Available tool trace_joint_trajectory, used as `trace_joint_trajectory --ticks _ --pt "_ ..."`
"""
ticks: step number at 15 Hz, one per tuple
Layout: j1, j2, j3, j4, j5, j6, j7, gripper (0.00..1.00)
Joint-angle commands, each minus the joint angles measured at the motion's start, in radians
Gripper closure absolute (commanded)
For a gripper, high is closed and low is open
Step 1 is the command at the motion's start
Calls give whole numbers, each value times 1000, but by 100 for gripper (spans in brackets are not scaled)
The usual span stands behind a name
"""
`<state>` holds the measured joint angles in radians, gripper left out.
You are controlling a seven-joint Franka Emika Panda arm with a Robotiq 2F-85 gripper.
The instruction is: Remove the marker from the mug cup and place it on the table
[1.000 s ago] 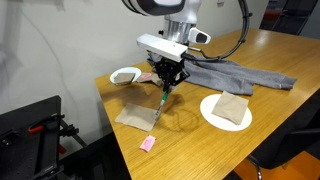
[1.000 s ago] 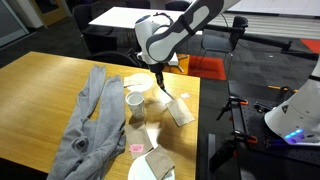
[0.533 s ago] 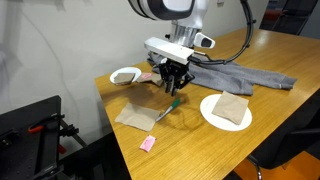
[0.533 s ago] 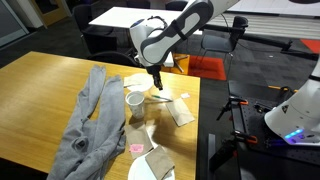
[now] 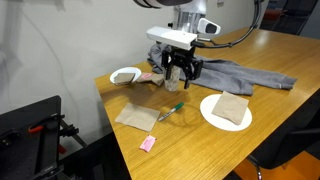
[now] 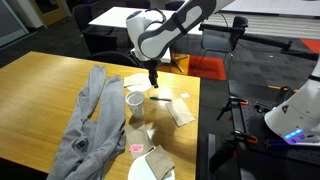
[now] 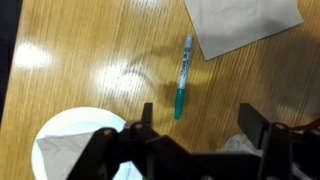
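Green marker (image 7: 182, 77) lies flat on the wood-grain table (image 5: 225, 150), out of the mug cup (image 6: 134, 104) and just off a corner of the brown paper napkin (image 5: 135, 116) that sits near the worktop's edge. My gripper (image 7: 197, 125) hangs above it, jaws spread wide and holding nothing. The cup stands upright further in from that edge, beside the grey garment (image 6: 90, 120). By my reading the job is essentially done; all that looks left is to pull clear.
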<state>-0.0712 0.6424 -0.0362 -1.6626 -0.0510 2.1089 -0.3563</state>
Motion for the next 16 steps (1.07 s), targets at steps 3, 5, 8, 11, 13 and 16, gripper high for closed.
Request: trace_joint_trajectory --ticks 3,5,8,11,13,16 --pt "24 -192 1 -117 -63 39 91 0" --pt "41 -264 -1 -162 -91 68 117 0" --pt "64 -375 -1 -235 -146 116 161 0" --pt "93 -477 0 -307 -219 161 222 0" --pt "105 -532 3 -344 -267 177 268 0" --pt "117 -596 12 -393 -331 195 335 0"
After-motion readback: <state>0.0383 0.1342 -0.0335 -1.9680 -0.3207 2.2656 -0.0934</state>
